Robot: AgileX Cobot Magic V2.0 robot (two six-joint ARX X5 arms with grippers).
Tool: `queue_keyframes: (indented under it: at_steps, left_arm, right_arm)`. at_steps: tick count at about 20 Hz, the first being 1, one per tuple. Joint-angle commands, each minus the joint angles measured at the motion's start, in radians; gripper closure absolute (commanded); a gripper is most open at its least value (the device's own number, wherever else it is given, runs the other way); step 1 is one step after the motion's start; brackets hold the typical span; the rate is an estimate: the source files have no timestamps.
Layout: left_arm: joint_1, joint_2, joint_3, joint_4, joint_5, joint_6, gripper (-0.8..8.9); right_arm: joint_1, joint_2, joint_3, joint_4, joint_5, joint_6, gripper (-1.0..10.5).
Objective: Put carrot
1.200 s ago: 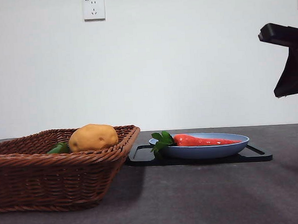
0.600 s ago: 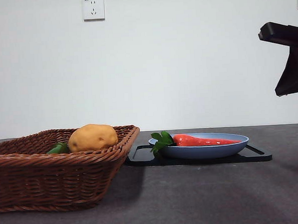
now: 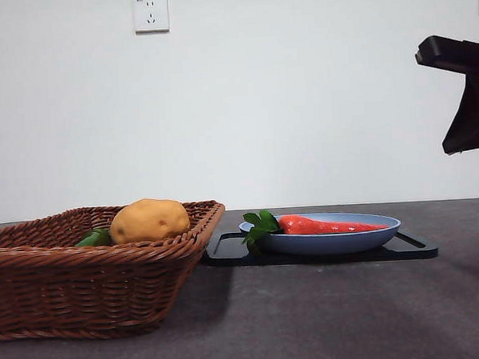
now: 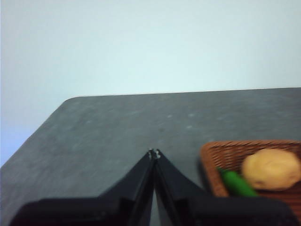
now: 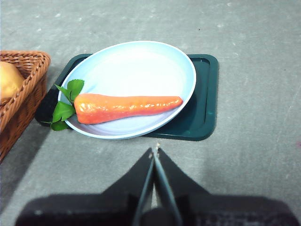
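The red-orange carrot (image 3: 326,224) with green leaves lies on a pale blue plate (image 3: 379,235) that rests on a dark tray (image 3: 416,249). In the right wrist view the carrot (image 5: 124,107) lies across the plate (image 5: 141,61), leaves toward the basket. My right gripper (image 5: 154,151) is shut and empty, raised above the table short of the plate; it shows as a dark shape at the front view's right edge (image 3: 465,95). My left gripper (image 4: 154,152) is shut and empty, held over bare table beside the basket.
A brown wicker basket (image 3: 84,276) stands at the left and holds a yellow-brown potato (image 3: 149,220) and a green item (image 3: 94,237). The basket's corner touches the tray's left end. A wall socket (image 3: 150,13) is on the white wall.
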Motion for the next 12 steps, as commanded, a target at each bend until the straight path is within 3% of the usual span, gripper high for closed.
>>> queue_keyframes:
  at_steps: [1,8,12]
  left_arm:
    - [0.039,-0.039,-0.061,0.017,0.001,-0.021,8.05]
    - [0.079,-0.074,-0.186,0.021,0.005,-0.068,8.05]
    - [0.079,-0.074,-0.210,0.010,0.071,-0.105,8.05]
  right_arm:
    - [0.006,0.004,0.009,0.010,0.005,0.011,9.4]
    - [0.005,0.004,0.009,0.011,0.005,0.011,9.4]
    - [0.006,0.004,0.009,0.011,0.005,0.011,9.4]
